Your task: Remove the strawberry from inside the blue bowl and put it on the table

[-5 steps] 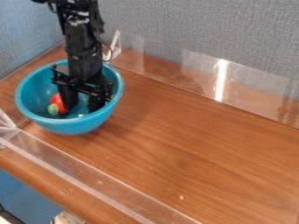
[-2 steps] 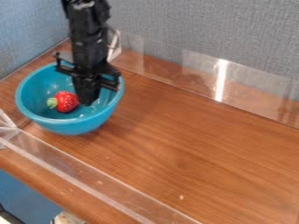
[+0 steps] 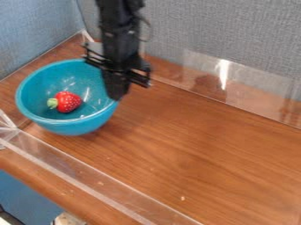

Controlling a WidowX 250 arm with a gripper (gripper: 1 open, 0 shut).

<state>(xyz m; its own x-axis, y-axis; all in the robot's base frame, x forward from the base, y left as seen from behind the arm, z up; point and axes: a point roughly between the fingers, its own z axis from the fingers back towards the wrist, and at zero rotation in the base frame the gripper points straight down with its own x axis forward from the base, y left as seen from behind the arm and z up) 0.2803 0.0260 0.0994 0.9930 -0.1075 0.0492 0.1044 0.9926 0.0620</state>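
The strawberry (image 3: 67, 102), red with a green cap, lies inside the blue bowl (image 3: 39, 81) at the left of the table (image 3: 200, 149). My black gripper (image 3: 116, 91) points straight down above the bowl's right rim, to the right of the strawberry and apart from it. Its fingers are shut together and nothing shows between them. The strawberry rests on the bowl's floor, in full view.
Clear acrylic walls (image 3: 223, 75) edge the table at the back and along the front (image 3: 83, 171). A grey-blue textured wall stands behind. Brown wood tabletop stretches to the right of the bowl.
The gripper was open, low in the bowl beside the strawberry; it shut, rose and moved right to the bowl's rim. The strawberry stayed in the bowl, shifted slightly.
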